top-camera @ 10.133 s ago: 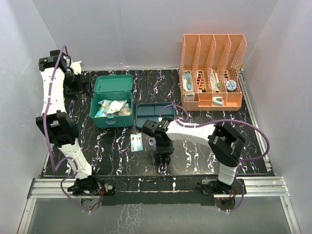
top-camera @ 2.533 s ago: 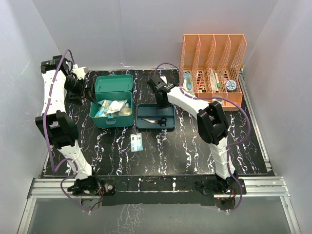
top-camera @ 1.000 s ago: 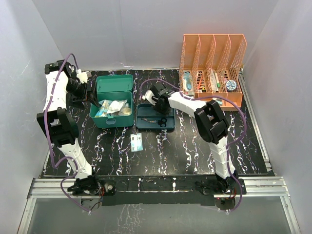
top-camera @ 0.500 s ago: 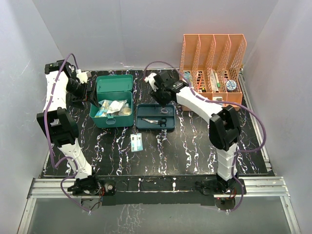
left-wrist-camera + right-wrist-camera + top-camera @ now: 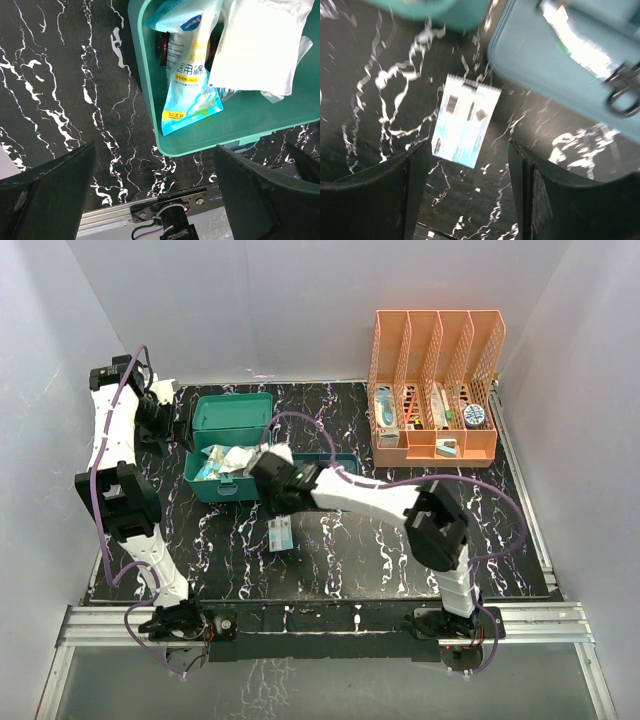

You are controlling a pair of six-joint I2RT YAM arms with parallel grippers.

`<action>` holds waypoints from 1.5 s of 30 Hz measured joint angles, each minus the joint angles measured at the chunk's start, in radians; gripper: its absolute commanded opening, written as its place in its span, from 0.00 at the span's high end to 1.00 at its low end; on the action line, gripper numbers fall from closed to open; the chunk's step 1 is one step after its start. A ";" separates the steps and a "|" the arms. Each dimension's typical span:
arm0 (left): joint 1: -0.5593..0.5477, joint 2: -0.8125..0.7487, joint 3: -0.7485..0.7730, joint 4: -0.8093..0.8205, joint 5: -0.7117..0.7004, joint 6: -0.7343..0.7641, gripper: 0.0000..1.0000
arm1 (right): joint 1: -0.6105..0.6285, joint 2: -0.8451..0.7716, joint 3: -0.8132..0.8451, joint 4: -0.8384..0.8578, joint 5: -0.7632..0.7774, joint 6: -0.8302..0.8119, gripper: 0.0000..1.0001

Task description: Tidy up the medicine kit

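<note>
The medicine kit (image 5: 232, 412) sits at the back left of the black marble table (image 5: 380, 560), lid up. Inside lie a blue and white packet (image 5: 192, 70) and a white pouch (image 5: 260, 45). Just beside it, a blue-grey tray (image 5: 545, 60) holds scissors (image 5: 621, 95). An orange rack (image 5: 435, 340) holds small things. A flat packet (image 5: 465, 120) lies on the table. The walls (image 5: 300, 310) are white. The left gripper (image 5: 155, 175), over the kit's edge, and the right gripper (image 5: 465, 170), above the flat packet, both have fingers spread and hold nothing.
</note>
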 measured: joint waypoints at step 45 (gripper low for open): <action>-0.002 -0.009 0.002 -0.026 0.003 0.021 0.01 | 0.133 0.241 0.069 -0.112 0.032 0.245 0.84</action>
